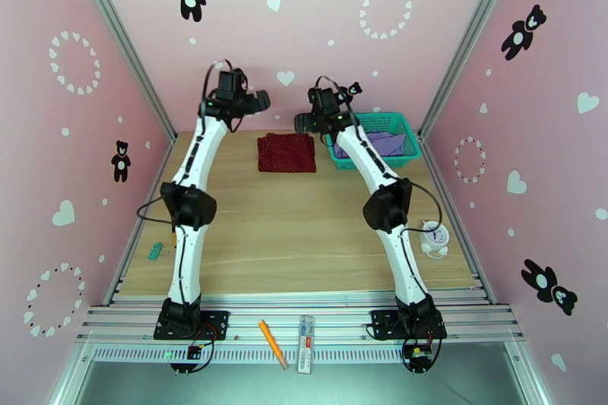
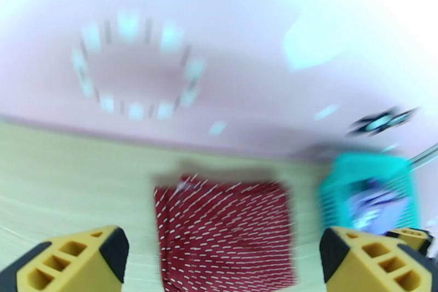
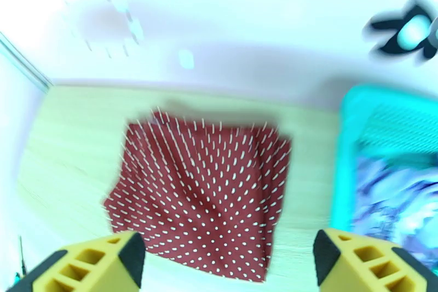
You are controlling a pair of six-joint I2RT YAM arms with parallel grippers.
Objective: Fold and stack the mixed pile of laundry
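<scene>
1. The dark red dotted cloth (image 1: 286,153) lies folded into a neat, flat square at the far middle of the pale wooden table (image 1: 304,232), just left of the teal plastic mesh basket (image 1: 395,121) and not touching it.
2. The lavender-purple T-shirt (image 1: 384,143) sits crumpled inside that basket.
3. From the top camera, the cloth's specks look fine and dark. In the right wrist view the cloth (image 3: 200,194) carries crisp pale dots, its near right edge shows stacked layers, and its far edge is uneven.
4. The left wrist view is blurred, so the dots on the cloth (image 2: 224,233) smear into short pale streaks. The basket (image 2: 350,172) and the shirt (image 2: 372,202) are only a teal and purplish haze.
5. The right wrist view gives the basket wall (image 3: 350,150) and a pale print on the shirt (image 3: 399,205).
6. The left gripper (image 2: 222,249) and right gripper (image 3: 227,252) both have their yellow-and-black fingers spread wide with nothing between them.
7. In the top view, the left gripper (image 1: 260,101) and right gripper (image 1: 302,123) hang raised on either side of the cloth's far edge.
8. The top view also takes in a white alarm clock (image 1: 435,238) at the table's right edge.
</scene>
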